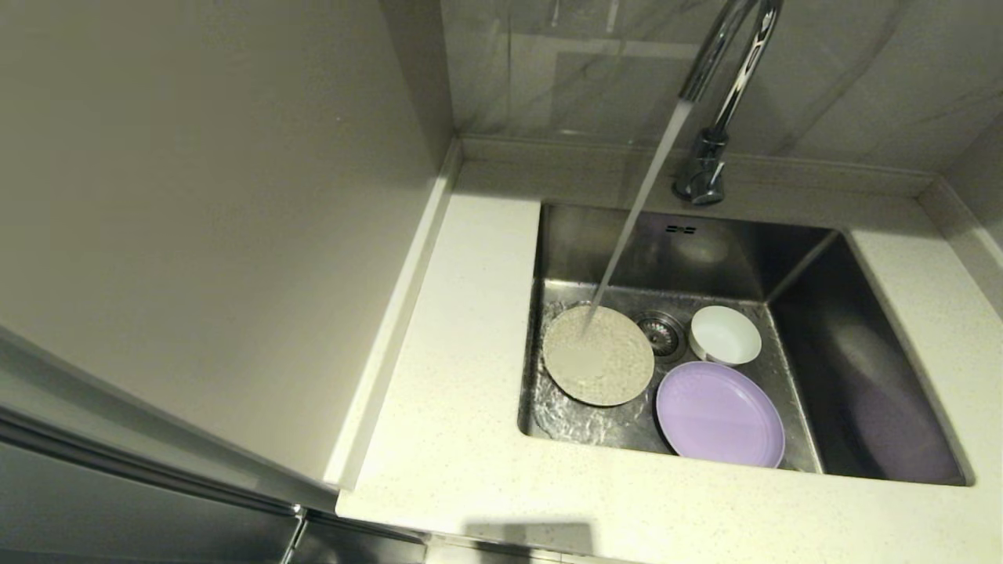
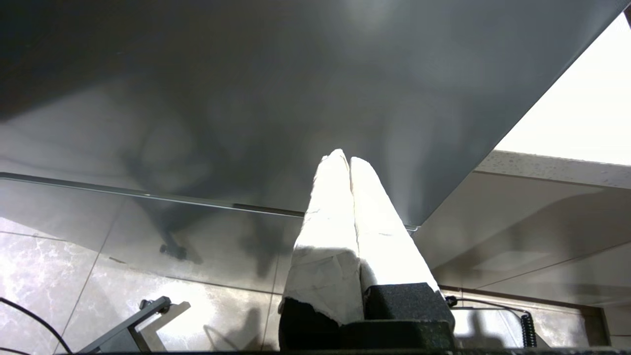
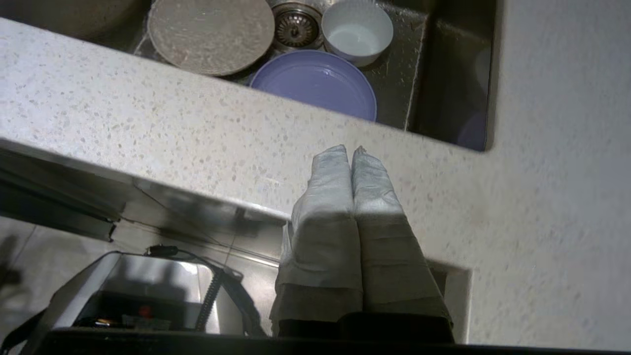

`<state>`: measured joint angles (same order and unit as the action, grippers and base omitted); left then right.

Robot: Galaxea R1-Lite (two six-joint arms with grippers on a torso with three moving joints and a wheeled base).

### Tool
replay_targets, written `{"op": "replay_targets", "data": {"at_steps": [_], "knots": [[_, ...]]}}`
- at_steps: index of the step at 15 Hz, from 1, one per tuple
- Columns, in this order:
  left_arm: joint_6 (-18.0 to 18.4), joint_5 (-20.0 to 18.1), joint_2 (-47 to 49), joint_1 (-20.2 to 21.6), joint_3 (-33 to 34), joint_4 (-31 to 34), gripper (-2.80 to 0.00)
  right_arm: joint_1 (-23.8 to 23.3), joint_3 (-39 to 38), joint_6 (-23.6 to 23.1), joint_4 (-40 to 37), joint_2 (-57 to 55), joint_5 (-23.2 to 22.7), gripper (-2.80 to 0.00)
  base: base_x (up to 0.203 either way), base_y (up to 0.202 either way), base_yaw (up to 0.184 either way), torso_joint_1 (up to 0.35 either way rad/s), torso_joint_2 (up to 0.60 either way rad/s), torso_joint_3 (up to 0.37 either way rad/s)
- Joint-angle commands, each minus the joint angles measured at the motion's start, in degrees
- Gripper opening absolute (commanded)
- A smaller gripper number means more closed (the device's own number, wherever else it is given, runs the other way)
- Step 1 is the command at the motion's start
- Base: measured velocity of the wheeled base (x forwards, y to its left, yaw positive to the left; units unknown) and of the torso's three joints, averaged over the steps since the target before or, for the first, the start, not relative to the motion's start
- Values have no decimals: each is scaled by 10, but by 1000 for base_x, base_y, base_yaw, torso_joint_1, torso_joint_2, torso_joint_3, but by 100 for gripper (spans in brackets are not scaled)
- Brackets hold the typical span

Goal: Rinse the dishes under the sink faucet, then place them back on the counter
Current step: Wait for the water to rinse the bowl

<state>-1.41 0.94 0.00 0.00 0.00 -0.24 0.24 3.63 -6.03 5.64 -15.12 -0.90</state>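
Observation:
All three dishes lie in the steel sink (image 1: 791, 258). The cream plate (image 1: 599, 356) sits at the basin's left, and water from the chrome faucet (image 1: 717, 86) streams onto it. The white bowl (image 1: 725, 335) stands right of the drain strainer (image 1: 660, 330). The lavender plate (image 1: 719, 413) lies at the near side. No arm shows in the head view. My right gripper (image 3: 349, 150) is shut and empty, low before the counter (image 3: 148, 133), with the lavender plate (image 3: 315, 81), cream plate (image 3: 211, 32) and bowl (image 3: 356, 29) beyond. My left gripper (image 2: 342, 159) is shut and empty, in front of a grey panel.
A tall beige cabinet side (image 1: 204, 219) rises left of the speckled counter (image 1: 454, 376). Tiled wall stands behind the faucet. Water pools on the basin floor near the cream plate. The right part of the sink is its dark steel side wall.

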Motion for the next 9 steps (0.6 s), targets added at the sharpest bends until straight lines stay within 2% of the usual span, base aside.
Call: {"op": "replay_targets", "data": {"at_steps": [1, 6, 7, 9], "knots": [[-1, 0, -2, 0, 0, 0, -280, 0, 51, -19, 18, -129, -15, -280, 0, 0, 0, 0, 0, 0], [-1, 0, -2, 0, 0, 0, -280, -3, 268, -33, 25, -341, -49, -280, 0, 0, 0, 0, 0, 0], [-1, 0, -2, 0, 0, 0, -280, -7, 321, -29, 7, -372, -51, -280, 0, 0, 0, 0, 0, 0], [0, 0, -2, 0, 0, 0, -280, -19, 424, -24, -94, -423, -51, -280, 0, 0, 0, 0, 0, 0]]}}
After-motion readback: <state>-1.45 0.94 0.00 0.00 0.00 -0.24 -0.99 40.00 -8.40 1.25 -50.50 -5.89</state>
